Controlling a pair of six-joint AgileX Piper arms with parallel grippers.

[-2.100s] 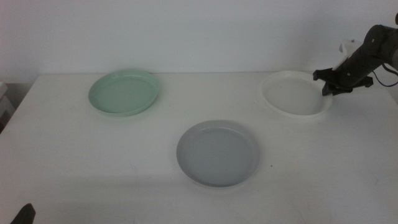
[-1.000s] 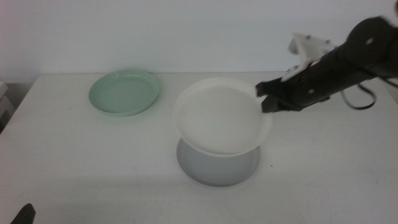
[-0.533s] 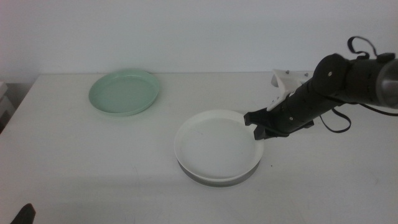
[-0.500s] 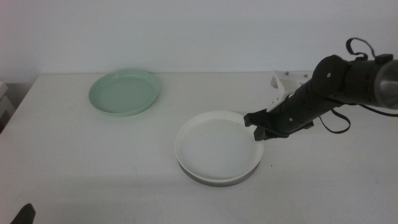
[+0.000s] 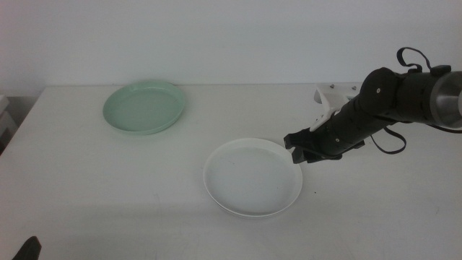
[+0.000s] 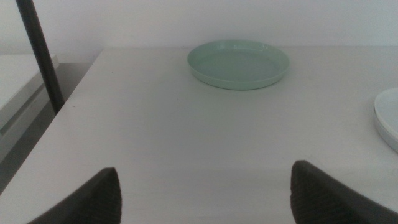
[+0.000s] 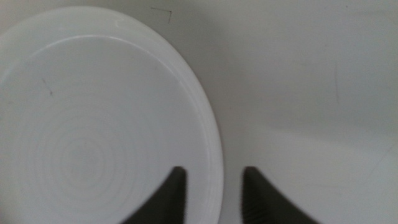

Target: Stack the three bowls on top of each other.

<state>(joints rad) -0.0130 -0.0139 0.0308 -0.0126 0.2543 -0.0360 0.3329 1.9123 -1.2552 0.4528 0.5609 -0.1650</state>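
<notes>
The white bowl point(image 5: 250, 177) sits nested on the grey bowl in the middle of the table, near the front; the grey bowl is hidden under it. The white bowl also shows in the right wrist view point(image 7: 93, 124) and at the edge of the left wrist view point(image 6: 389, 112). The mint green bowl point(image 5: 144, 107) stands alone at the back left, and also shows in the left wrist view point(image 6: 238, 63). My right gripper point(image 5: 298, 149) is at the white bowl's right rim, its jaws open astride that rim point(image 7: 212, 177). My left gripper point(image 6: 205, 169) waits open and empty at the front left corner point(image 5: 27, 249).
The right arm point(image 5: 390, 105) reaches in low over the table's right side. A dark pole point(image 6: 40, 56) and a lower white shelf point(image 6: 18, 87) stand beyond the table's left edge. A white wall runs behind the table.
My right gripper carried the white bowl from the back right to the middle and lowered it onto the grey bowl. The bowl has settled, and the grey rim no longer shows.
</notes>
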